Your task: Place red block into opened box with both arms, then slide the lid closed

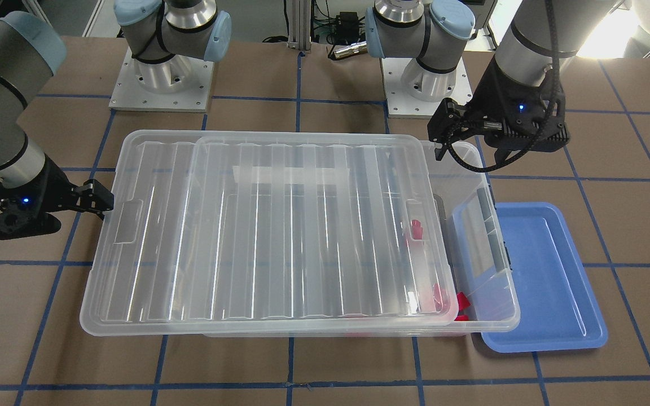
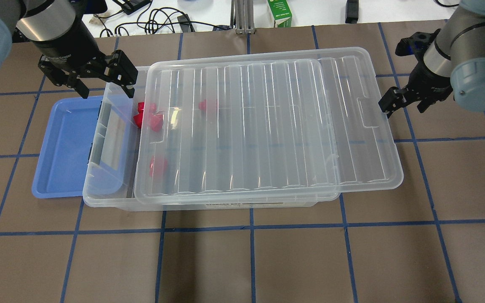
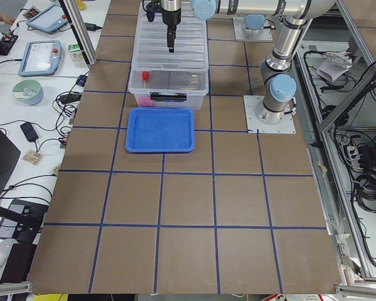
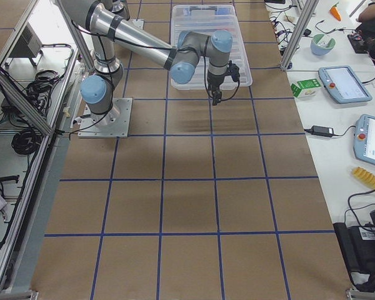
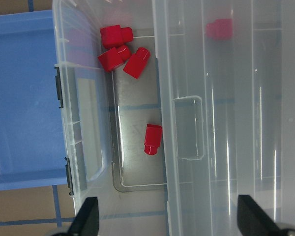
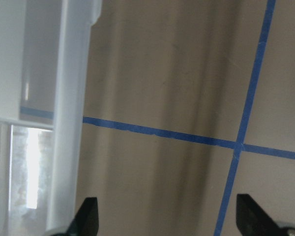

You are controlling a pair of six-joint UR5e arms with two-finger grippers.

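Your red blocks (image 5: 110, 59) lie in the box (image 2: 99, 198) near its uncovered left end: a cluster in the far half, and one alone nearer the front. The lid (image 2: 267, 126) rests on top, overhanging the right end. The left gripper (image 2: 107, 86) hangs spread and empty over the far-left corner. The right gripper (image 2: 387, 107), also spread and empty, sits just beside the lid's right edge. The box's front label (image 2: 246, 205) is too small to read.

Brown gridded table (image 2: 242, 261) under clear box (image 2: 112, 198), blue tray (image 2: 63, 147)
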